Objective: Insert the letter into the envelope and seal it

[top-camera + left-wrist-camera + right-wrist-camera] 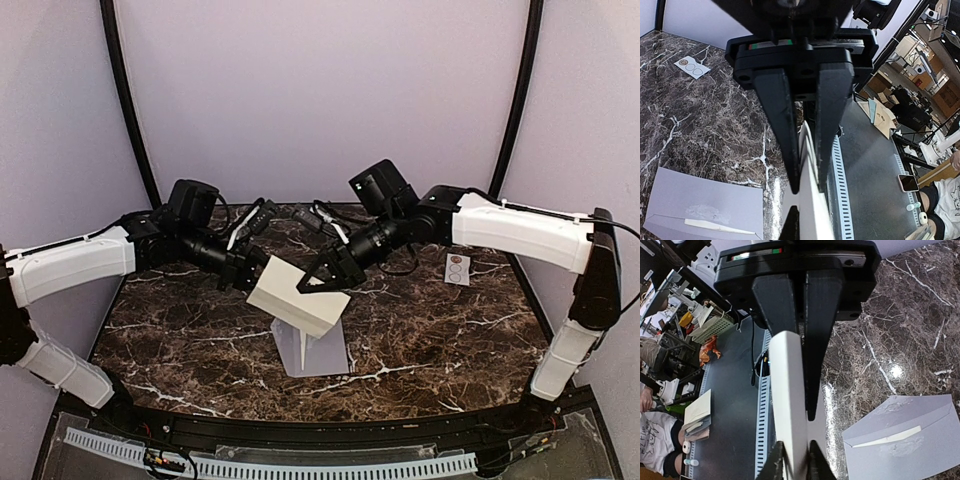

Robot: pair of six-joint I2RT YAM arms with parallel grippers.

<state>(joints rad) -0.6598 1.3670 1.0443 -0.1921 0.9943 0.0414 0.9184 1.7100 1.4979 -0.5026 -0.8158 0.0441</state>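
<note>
Left gripper (807,187); right gripper (805,405); letter (300,295) pinched (envelope (320,357) below)

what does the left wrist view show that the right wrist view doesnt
Only the left wrist view: the small sticker sheet on the table, and the left hand shut on the letter. Only the right wrist view: the right hand closed on that same letter. Both: the letter seen edge-on between the fingers, and the envelope lying flat on the dark marble table below.
</note>
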